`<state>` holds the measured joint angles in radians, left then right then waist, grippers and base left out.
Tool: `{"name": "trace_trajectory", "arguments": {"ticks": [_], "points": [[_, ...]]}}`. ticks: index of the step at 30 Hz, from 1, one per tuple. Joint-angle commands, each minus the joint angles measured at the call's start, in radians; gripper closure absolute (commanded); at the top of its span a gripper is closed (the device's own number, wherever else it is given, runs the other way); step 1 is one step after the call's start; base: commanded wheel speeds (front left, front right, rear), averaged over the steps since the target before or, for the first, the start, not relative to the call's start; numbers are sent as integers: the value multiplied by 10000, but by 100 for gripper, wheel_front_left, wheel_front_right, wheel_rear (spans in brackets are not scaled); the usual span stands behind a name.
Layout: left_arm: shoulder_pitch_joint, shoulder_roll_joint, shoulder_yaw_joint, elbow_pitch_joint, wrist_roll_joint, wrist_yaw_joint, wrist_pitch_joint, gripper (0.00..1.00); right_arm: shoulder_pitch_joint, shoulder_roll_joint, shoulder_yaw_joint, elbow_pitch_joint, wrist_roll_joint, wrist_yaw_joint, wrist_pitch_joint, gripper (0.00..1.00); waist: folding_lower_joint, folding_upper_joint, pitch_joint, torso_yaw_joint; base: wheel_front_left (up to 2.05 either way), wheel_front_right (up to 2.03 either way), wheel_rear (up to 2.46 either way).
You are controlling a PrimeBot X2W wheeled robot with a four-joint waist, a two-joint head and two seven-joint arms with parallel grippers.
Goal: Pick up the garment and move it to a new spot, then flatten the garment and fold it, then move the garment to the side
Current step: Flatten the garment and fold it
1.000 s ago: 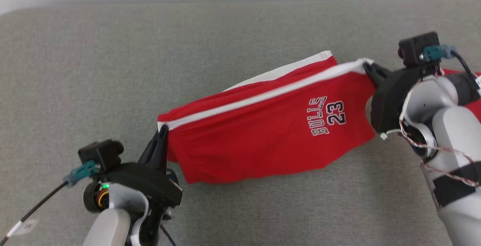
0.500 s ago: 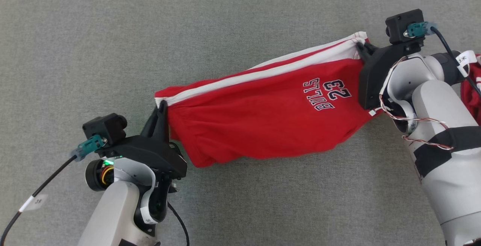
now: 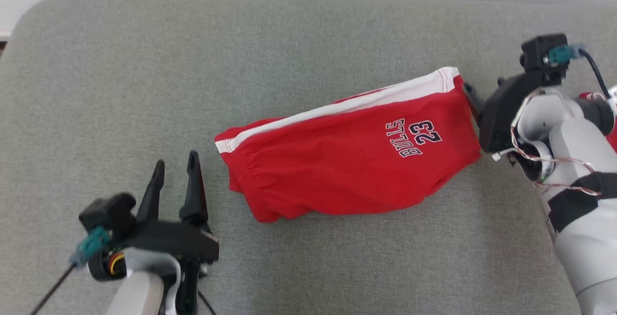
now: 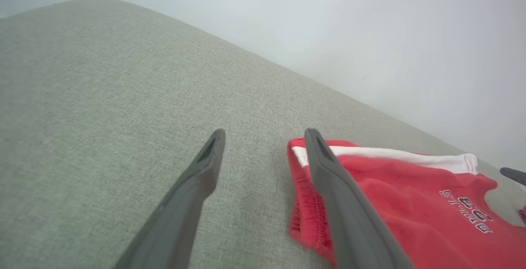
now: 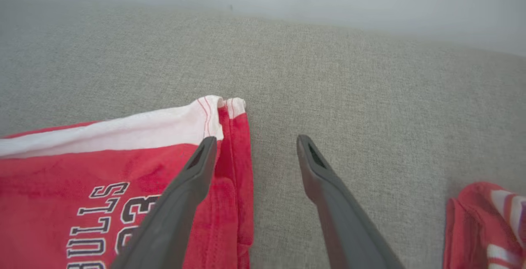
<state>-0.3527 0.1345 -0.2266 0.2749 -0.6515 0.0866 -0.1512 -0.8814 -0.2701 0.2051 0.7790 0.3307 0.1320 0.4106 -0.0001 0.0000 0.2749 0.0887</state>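
Toward the near left corner of the grey cushion [image 3: 144,64], the left gripper [image 3: 176,159] stands with its fingers spread wide and nothing between them, just beside the gathered waistband [image 3: 241,175] of the red shorts [image 3: 347,161] but apart from it. The shorts lie on the cushion from its middle toward the right edge, slanting away to the far right, with the white stripe [image 3: 337,108] along their far side and the lettering [image 3: 413,137] near the leg end. At that leg hem the right gripper [image 5: 255,139] is also wide apart and empty, one finger over the cloth and the other over bare cushion.

By the look of it the carrying is done and the shorts are laid out. The near edge is rumpled, so smoothing, the fold and the move aside seem left to do.

Whether the two legs lie squarely one on the other I cannot tell. In the head view the right fingers are largely hidden by their own wrist. A striped red cloth [image 5: 489,219] at the right edge is cut off.
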Motion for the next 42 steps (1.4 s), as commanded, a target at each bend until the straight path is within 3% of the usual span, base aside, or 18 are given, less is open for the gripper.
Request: {"name": "trace_trajectory", "arguments": {"ticks": [1, 10, 15, 19, 30, 31, 33, 42], "points": [[304, 121, -11, -112, 189, -118, -225, 0, 197, 37, -54, 66, 170, -32, 87, 0, 1, 0, -229, 109, 0, 0, 0], [2046, 338, 516, -1221, 1044, -598, -1134, 0, 648, -1, -536, 460, 450, -32, 390, 0, 1, 0, -99, 449, 0, 0, 0], [2904, 175, 990, -2017, 2071, -904, -1131, 0, 655, 4, -834, 735, 346, -32, 407, 0, 1, 0, 18, 599, 0, 0, 0], [3876, 25, 1259, -2488, 3204, -1411, -1137, 0, 673, 233, -1037, 1035, 478, -32, 542, 0, 1, 0, 144, 741, 0, 0, 0], [4815, -581, 2115, -2514, 3604, -1892, -1139, 0, 1125, 262, -480, 1217, 849, -6, 1199, 0, 1, 0, 281, 923, 0, 0, 0], [4832, -609, 2158, -2511, 3633, -1912, -1139, 0, 1184, 231, -436, 1237, 845, -6, 1241, 54, 1, 0, 289, 921, 0, 0, 0], [4864, -677, 2216, -2504, 3651, -1986, -1139, 0, 1346, 178, -212, 1227, 772, -6, 1375, 100, 1, 0, 291, 914, 0, 0, 0], [4955, -807, 2331, -2262, 3697, -2096, -1140, 0, 1674, -443, 97, 1065, 196, -41, 453, 100, 1, 0, -134, 603, 0, 0, 0]]}}
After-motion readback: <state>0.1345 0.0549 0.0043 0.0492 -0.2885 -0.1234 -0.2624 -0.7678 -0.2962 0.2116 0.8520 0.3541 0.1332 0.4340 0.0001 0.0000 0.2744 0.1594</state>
